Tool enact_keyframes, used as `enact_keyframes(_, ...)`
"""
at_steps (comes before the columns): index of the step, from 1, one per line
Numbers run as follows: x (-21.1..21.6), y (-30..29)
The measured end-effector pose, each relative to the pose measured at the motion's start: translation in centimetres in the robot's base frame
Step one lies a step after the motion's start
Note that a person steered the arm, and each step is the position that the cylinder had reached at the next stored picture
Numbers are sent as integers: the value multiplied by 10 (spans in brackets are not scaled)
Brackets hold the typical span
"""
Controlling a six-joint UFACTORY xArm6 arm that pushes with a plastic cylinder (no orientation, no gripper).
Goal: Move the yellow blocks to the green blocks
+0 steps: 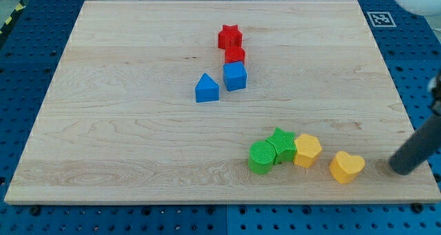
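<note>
A green cylinder (pixel 262 157) and a green star (pixel 281 145) sit together near the view's bottom right. A yellow hexagon block (pixel 307 150) touches the green star on its right side. A yellow heart block (pixel 346 167) lies a little further right, apart from the hexagon. My tip (pixel 399 170) is at the lower end of the dark rod coming in from the view's right edge. It rests on the board to the right of the yellow heart, with a gap between them.
A red star (pixel 229 36) and a red block (pixel 235 55) sit at the upper middle. A blue cube (pixel 235 76) and a blue house-shaped block (pixel 207 88) lie just below them. The wooden board (pixel 124 138) ends near the bottom and right.
</note>
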State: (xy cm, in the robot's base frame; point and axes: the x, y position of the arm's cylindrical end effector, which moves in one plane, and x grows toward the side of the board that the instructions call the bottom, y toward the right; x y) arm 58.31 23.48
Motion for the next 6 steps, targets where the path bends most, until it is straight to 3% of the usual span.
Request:
enact_keyframes(2, 0, -92)
enact_keyframes(5, 4, -63)
enact_keyframes(6, 25, -63)
